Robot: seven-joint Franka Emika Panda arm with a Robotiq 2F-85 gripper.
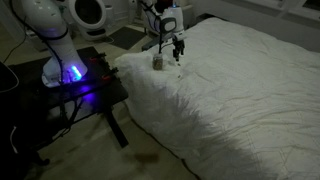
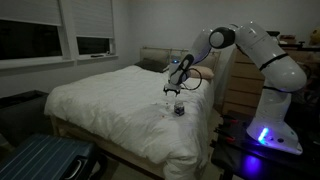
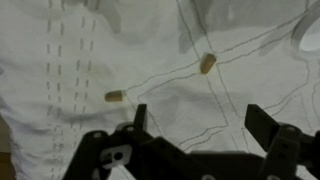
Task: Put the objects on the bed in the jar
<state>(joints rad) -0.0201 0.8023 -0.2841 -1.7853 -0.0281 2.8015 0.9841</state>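
The gripper (image 3: 197, 118) hung over the bed (image 1: 240, 80), jaws released wide and grasping nothing. In the wrist view one of the objects (image 3: 208, 64) lay on the white cover at twelve o'clock of the jaws, a second bit (image 3: 113, 97) at ten. The jar (image 1: 157, 62) stood upright near the gripper, at two o'clock

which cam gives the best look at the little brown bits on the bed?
Wrist view. Two olive-brown bits lie plainly against the white bed, just beyond the open gripper. In both exterior views they are too small to make out; those show the jar standing on the bed beside the gripper.
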